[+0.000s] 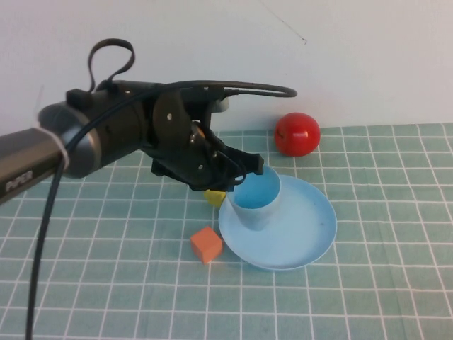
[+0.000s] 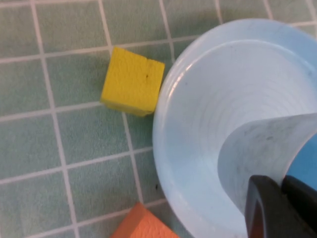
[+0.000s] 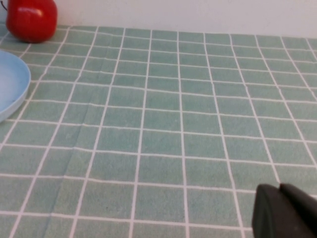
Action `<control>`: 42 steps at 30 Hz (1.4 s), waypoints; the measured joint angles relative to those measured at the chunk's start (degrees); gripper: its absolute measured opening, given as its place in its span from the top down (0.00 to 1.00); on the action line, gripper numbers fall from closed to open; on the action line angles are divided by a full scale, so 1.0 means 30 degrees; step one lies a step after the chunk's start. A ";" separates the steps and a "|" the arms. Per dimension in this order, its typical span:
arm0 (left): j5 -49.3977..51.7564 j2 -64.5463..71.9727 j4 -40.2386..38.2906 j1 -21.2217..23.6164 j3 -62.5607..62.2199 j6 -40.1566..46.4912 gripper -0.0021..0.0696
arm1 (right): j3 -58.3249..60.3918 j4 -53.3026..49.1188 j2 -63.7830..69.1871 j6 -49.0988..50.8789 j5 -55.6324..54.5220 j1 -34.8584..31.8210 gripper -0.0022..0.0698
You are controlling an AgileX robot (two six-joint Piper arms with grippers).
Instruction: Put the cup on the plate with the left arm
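Observation:
The light blue cup [image 1: 258, 200] stands upright at the left side of the light blue plate [image 1: 304, 230], tilted slightly. My left gripper [image 1: 244, 172] is shut on the cup's rim, one finger inside and one outside. In the left wrist view the cup wall [image 2: 262, 144] sits between the black fingertips [image 2: 267, 208], above the plate [image 2: 198, 163]. My right gripper [image 3: 287, 210] is not in the high view; its two black fingers are together, over bare cloth to the right of the plate [image 3: 7, 84].
A yellow cube [image 1: 214, 196] lies just left of the plate, and an orange cube [image 1: 206, 244] lies in front of it. A red tomato-like ball [image 1: 296, 134] sits behind the plate near the white wall. A green checked cloth [image 1: 382, 283] covers the table.

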 joint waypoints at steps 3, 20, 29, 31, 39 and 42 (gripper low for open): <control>0.0788 0.1578 0.0025 0.0000 -0.1544 0.0000 0.96 | 0.0000 0.0000 0.0000 0.0000 0.0000 0.0000 0.97; 0.2986 0.4783 -0.0508 -0.0193 -0.5893 0.1175 0.94 | 0.0000 0.0000 0.0000 0.0000 0.0000 0.0000 0.97; 0.4403 0.4815 0.0601 -0.0193 -0.6593 0.0524 0.32 | 0.0000 0.0000 0.0000 0.0000 0.0000 0.0000 0.97; 0.5291 0.4815 0.0997 -0.0107 -0.7535 0.0331 0.26 | 0.0000 0.0000 0.0000 0.0000 0.0000 0.0000 0.97; 0.9366 0.3137 0.3830 -0.0215 -1.0762 -0.0139 0.59 | 0.0000 0.0000 0.0000 0.0000 0.0000 0.0000 0.97; 1.0044 0.1231 0.4845 -0.0423 -1.0906 -0.0679 0.75 | 0.0000 0.0000 0.0000 0.0000 0.0000 0.0000 0.97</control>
